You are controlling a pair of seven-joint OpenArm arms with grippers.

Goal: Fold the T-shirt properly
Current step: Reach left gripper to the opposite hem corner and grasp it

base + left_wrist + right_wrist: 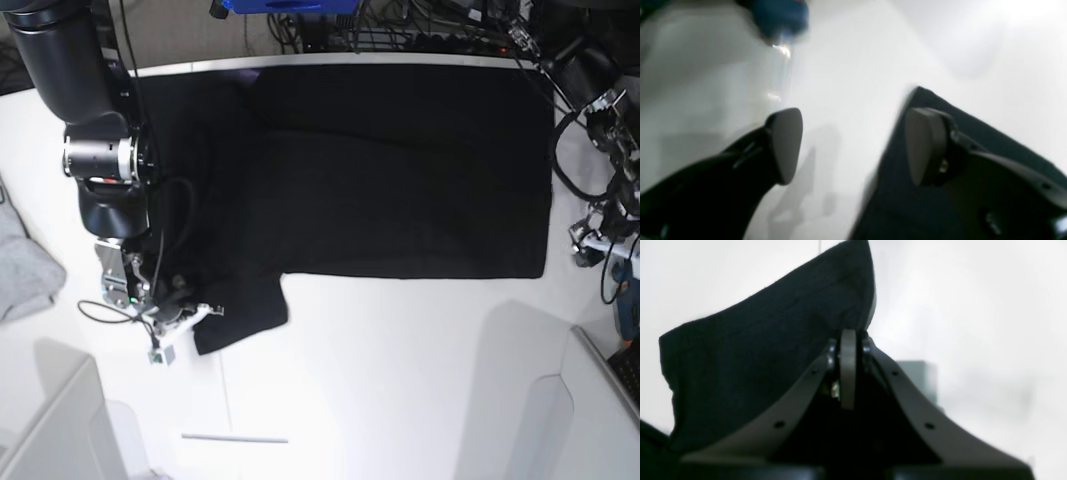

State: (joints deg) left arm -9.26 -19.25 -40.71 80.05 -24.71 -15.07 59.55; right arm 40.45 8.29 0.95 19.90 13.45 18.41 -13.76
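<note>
Pinching a raised fold of the T-shirt [750,356], the right tool [848,373] shows its pads pressed together on the black cloth in the right wrist view, the fabric standing up toward the upper left of that frame; the base view hides those pads but places this tool [165,325] at the lower left, at the edge of a sleeve flap hanging below the shirt's hem; the left wrist view shows the left tool [853,146] with its pads [786,143] wide apart, one over bare white worktop [846,66], the other over a corner of black cloth at the lower right, though blur hides whether it touches; in the base view that arm sits at the right edge, tool unclear; the T-shirt [400,170] lies spread across the upper middle of the worktop [400,380]; a light grey garment [22,270] rests at the left edge; cables [400,25] crowd the top.
</note>
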